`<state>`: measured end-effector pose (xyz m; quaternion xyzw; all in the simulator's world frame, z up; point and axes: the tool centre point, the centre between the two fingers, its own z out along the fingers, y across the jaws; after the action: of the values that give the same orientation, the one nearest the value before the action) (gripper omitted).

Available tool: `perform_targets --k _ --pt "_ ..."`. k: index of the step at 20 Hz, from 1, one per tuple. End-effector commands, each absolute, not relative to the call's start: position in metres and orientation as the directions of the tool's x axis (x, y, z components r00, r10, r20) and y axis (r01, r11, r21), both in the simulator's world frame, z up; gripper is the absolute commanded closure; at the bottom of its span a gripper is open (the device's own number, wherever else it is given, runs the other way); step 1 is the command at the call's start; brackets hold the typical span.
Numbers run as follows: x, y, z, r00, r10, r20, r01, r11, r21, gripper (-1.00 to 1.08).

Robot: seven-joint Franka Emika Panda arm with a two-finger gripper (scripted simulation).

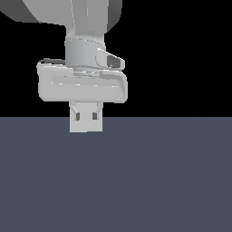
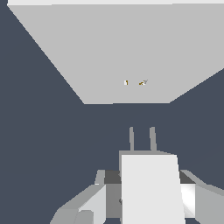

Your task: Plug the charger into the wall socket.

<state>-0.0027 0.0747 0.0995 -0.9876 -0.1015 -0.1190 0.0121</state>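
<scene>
The charger, a small rigid off-white block that looks light and smooth-sided, sits pinched by its flat flanks in the end effector, its two prongs aimed at the wall socket just ahead.

My arm is all pale grey-white, no markings: fat rounded link up top, then a narrower cylindrical wrist collar with a small angled boss on one side. My claw has a wide, flat, round-cornered body with a shallow groove across its face; my fingers are blocky, light grey.
</scene>
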Motion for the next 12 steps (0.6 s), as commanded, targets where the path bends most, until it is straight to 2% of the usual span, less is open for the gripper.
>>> perform_targets --k 1,12 --pt "-0.0024 0.0771 0.1007 0.948 0.211 0.237 0.217 -0.976 0.0 1.08" --pt "-0.0023 0.0768 0.1001 0.949 0.208 0.236 0.214 -0.977 0.0 1.08"
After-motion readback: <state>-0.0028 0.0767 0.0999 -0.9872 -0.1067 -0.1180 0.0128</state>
